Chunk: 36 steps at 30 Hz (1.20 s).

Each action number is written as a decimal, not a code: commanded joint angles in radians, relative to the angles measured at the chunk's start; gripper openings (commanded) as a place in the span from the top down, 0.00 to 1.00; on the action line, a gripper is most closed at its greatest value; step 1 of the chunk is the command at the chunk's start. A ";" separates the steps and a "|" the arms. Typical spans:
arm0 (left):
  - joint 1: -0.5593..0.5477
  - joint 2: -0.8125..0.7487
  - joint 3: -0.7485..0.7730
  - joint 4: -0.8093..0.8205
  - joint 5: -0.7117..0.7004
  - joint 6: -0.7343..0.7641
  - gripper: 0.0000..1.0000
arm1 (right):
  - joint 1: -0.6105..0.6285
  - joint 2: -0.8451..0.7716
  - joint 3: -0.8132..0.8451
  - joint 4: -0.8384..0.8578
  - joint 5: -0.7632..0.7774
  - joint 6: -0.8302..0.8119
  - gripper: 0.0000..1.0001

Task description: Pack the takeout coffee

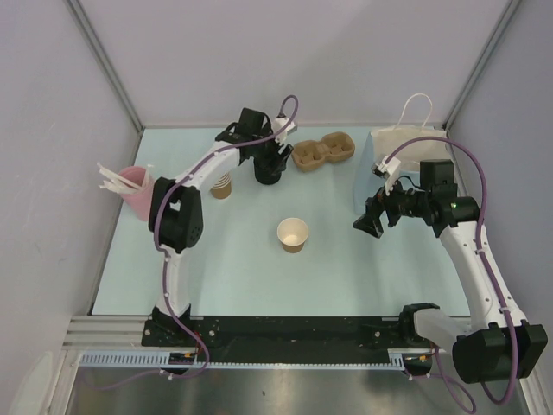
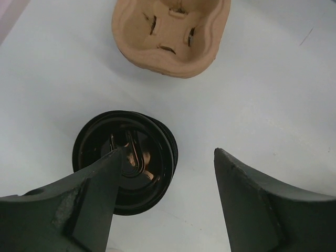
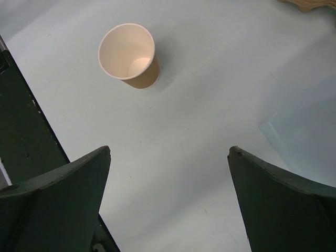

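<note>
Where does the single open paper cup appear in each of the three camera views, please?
Top external: paper cup just below the picture's centre.
Left wrist: not in it.
Right wrist: the cup sits upper left, upright, lidless.
Shared landmark: the pulp cup carrier, only a sliver at the right wrist view's top right corner.

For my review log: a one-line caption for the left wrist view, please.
Left jaws open above a stack of black lids, moulded-pulp cup carrier beyond.
</note>
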 commanded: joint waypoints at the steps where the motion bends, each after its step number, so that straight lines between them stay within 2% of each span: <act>1: 0.003 0.031 0.062 -0.030 -0.033 -0.024 0.27 | 0.004 0.004 -0.006 0.015 0.010 -0.013 0.00; 9: 0.003 0.055 0.066 -0.018 -0.050 -0.016 0.34 | 0.009 0.008 -0.008 0.015 0.016 -0.016 0.00; 15: 0.005 0.064 0.066 -0.015 -0.050 -0.010 0.46 | 0.015 0.016 -0.009 0.015 0.026 -0.018 0.00; 23: 0.003 0.074 0.065 -0.012 -0.053 -0.004 0.52 | 0.024 0.017 -0.011 0.019 0.035 -0.019 0.00; 36: 0.003 0.058 0.063 -0.004 -0.077 0.005 0.69 | 0.029 0.020 -0.011 0.018 0.039 -0.019 0.00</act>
